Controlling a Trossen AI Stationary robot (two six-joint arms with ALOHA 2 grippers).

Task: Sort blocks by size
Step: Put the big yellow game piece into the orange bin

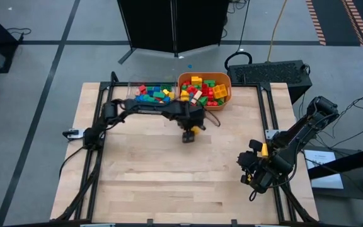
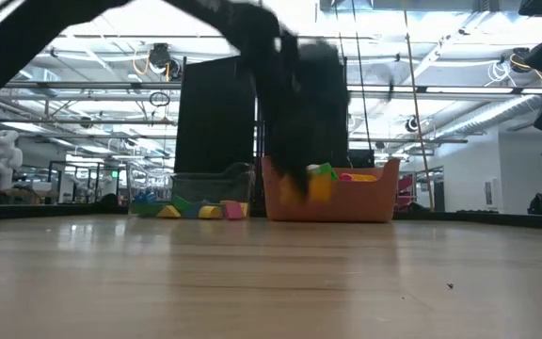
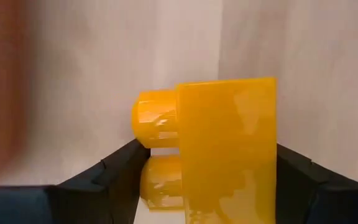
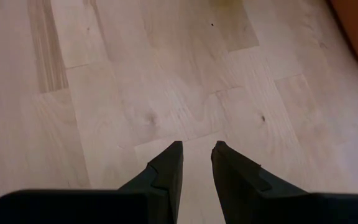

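Note:
My left gripper (image 1: 192, 131) reaches over the middle of the table, just in front of the orange tub (image 1: 224, 101), and is shut on a yellow studded block (image 3: 229, 149). The tub holds several red, yellow and green blocks (image 1: 201, 88). The clear tray (image 1: 131, 88) to the tub's left holds several blue, green and red blocks (image 1: 153, 94). My right gripper (image 4: 197, 149) hovers over bare wood at the table's right side (image 1: 252, 171), fingers nearly together and empty. My left gripper pinches the yellow block between its two fingers (image 3: 120, 171), one on the studded side (image 3: 166, 146) and the other on the opposite face. The fingers point down from above. The block sits with its studs sideways, clear of the table.
The tub (image 2: 365, 202) and the tray stand side by side at the table's far edge. Bare wood (image 1: 169, 183) lies in front of them. A black keyboard-like box (image 1: 270, 72) sits beyond the far right corner.

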